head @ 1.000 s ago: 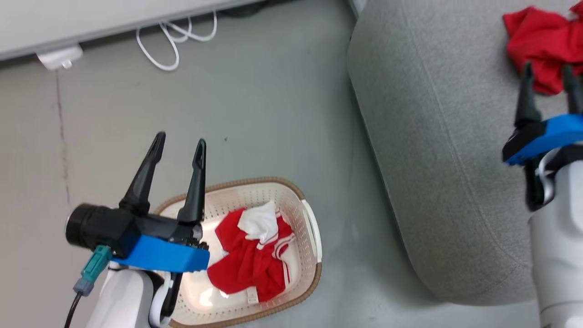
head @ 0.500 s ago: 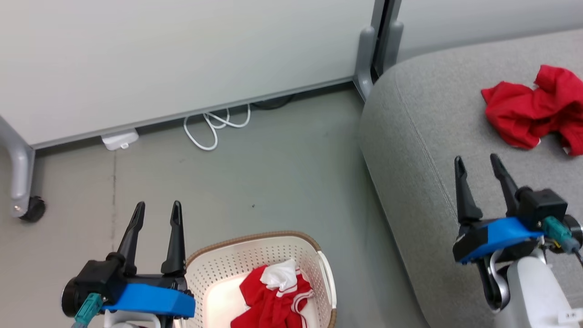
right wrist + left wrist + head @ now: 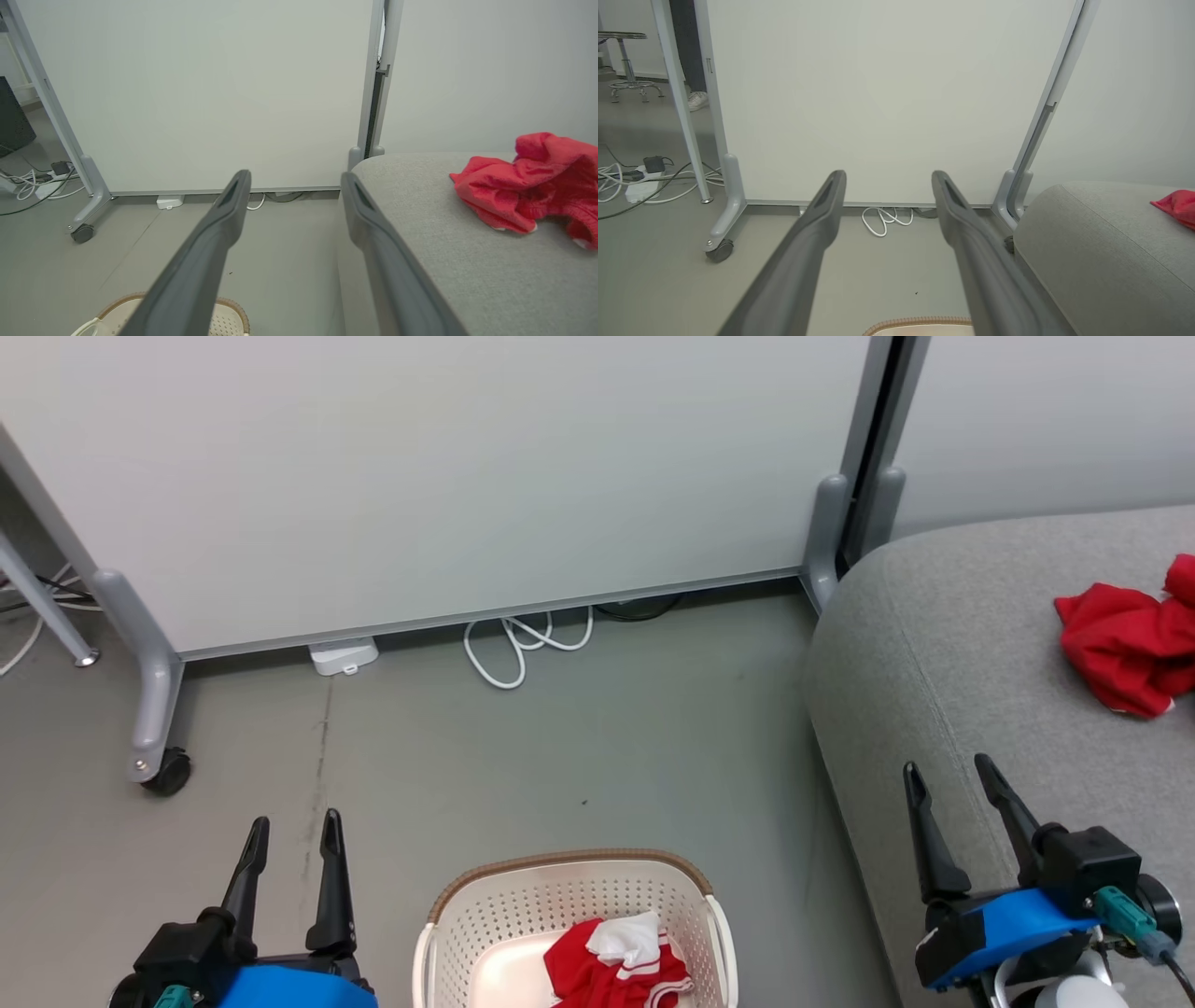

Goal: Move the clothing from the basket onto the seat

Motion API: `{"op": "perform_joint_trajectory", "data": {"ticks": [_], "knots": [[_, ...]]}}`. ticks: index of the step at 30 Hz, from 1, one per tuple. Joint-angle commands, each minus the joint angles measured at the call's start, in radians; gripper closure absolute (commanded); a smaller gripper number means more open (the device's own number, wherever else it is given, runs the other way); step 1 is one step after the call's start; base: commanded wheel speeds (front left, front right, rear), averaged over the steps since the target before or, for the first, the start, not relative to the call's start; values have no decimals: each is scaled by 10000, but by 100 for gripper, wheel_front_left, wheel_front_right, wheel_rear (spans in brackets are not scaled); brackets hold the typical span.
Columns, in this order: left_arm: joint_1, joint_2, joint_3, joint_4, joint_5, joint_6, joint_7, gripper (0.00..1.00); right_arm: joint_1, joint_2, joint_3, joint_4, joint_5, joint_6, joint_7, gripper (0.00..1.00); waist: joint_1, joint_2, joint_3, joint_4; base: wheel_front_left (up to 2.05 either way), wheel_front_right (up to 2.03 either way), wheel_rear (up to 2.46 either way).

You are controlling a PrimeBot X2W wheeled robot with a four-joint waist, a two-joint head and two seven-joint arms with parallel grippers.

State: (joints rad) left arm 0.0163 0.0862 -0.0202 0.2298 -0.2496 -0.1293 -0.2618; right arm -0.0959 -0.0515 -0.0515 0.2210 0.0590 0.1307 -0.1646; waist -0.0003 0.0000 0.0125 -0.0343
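Left gripper (image 3: 295, 819) sits at the lower left of the head view, its two dark fingers spread apart with nothing between them, pointing up the frame over the grey floor (image 3: 653, 747). Over at the lower right, the right gripper (image 3: 946, 765) is likewise spread wide and holding nothing, and its fingers lie over the near edge of the seat (image 3: 934, 644). Both wrist views show the same: a clear gap between each pair of fingers and no cloth in it.

At the bottom middle of the head view, between the two grippers, the basket (image 3: 569, 860) stands on the floor just left of the seat, cut off by the lower edge. Inside it lies a crumpled red and white garment (image 3: 616, 966), bunched toward the right half. The seat fills the right side of the frame, and a red garment (image 3: 1120, 644) lies in a heap on top of it near the right edge, well apart from the right gripper. The right wrist view shows that heap resting on the grey fabric at the right of the frame.

Across the top runs a pale partition panel (image 3: 467, 476) on a grey foot with a castor wheel (image 3: 170, 772) at the left. A looped white cable (image 3: 523, 649) and a small white plug block (image 3: 344, 656) lie on the floor along the bottom of the panel.
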Motion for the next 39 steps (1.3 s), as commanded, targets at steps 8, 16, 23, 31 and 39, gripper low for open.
{"op": "perform_joint_trajectory", "data": {"ticks": [8,16,23,31,39], "knots": [[147,26,294,250,-30,-11,-48,0,457,12,398,-494,-107,4,200,0,3,0,-95,281,0,0,0],[-45,10,357,284,-46,-11,-48,0,381,11,520,-636,-99,2,268,0,3,0,87,284,0,0,0],[-77,-40,262,259,8,-11,-48,0,408,12,508,-639,-19,2,297,0,3,0,150,212,0,0,0],[-274,-14,47,373,-8,-11,-48,0,271,12,603,-760,62,2,325,0,3,0,471,58,0,0,0],[-1090,154,-857,1206,-148,-11,-48,0,-103,13,784,-984,46,2,294,0,3,0,1552,-332,0,0,0]]}}
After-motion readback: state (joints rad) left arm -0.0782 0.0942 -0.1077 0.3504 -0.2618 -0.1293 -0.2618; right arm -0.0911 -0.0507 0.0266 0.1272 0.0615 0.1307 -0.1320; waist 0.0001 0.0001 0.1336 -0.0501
